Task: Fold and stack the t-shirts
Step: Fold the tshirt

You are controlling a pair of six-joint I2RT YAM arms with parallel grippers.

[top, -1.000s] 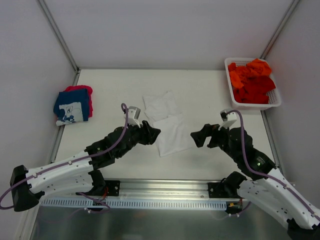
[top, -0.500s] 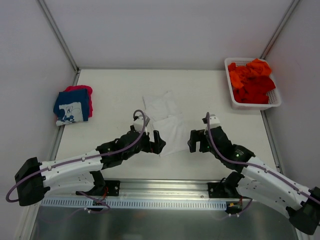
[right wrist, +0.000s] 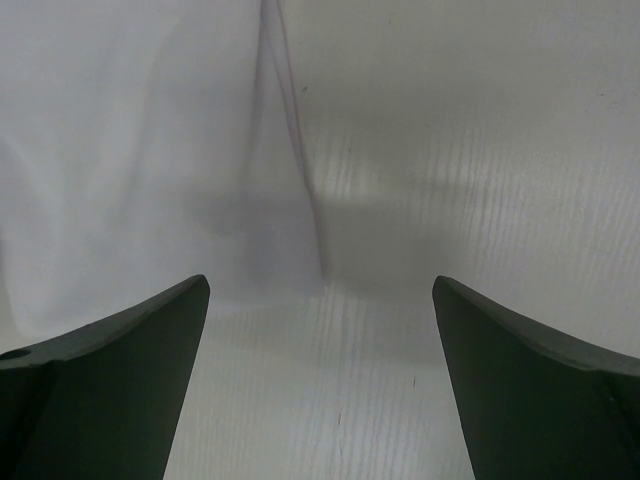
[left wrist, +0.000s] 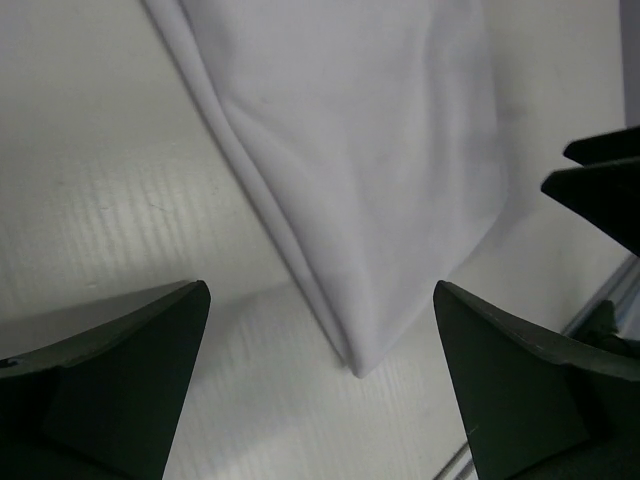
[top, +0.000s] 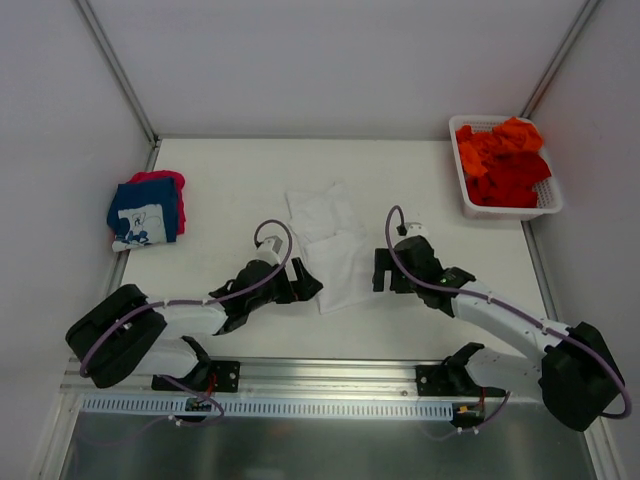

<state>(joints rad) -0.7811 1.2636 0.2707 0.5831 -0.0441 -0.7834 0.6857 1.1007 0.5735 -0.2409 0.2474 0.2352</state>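
Note:
A plain white t-shirt [top: 330, 245] lies partly folded in the middle of the table. My left gripper [top: 308, 285] is low at its near left corner, open, with that corner [left wrist: 352, 360] lying on the table between the fingers [left wrist: 120, 380]. My right gripper [top: 379, 272] is low at the near right corner, open, and the shirt's edge [right wrist: 300, 200] ends just ahead of its fingers [right wrist: 530, 380]. Neither holds anything. A folded navy t-shirt with white print [top: 145, 212] rests on a pink-red one [top: 170, 180] at the far left.
A white lattice basket [top: 548, 205] at the back right holds crumpled orange and red t-shirts [top: 505, 160]. White walls with metal rails enclose the table. The right gripper's dark fingers [left wrist: 600, 190] show at the right edge of the left wrist view.
Both arms have dropped low at the near corners of the white shirt. The left gripper's jaws have opened wide; the right one stayed open.

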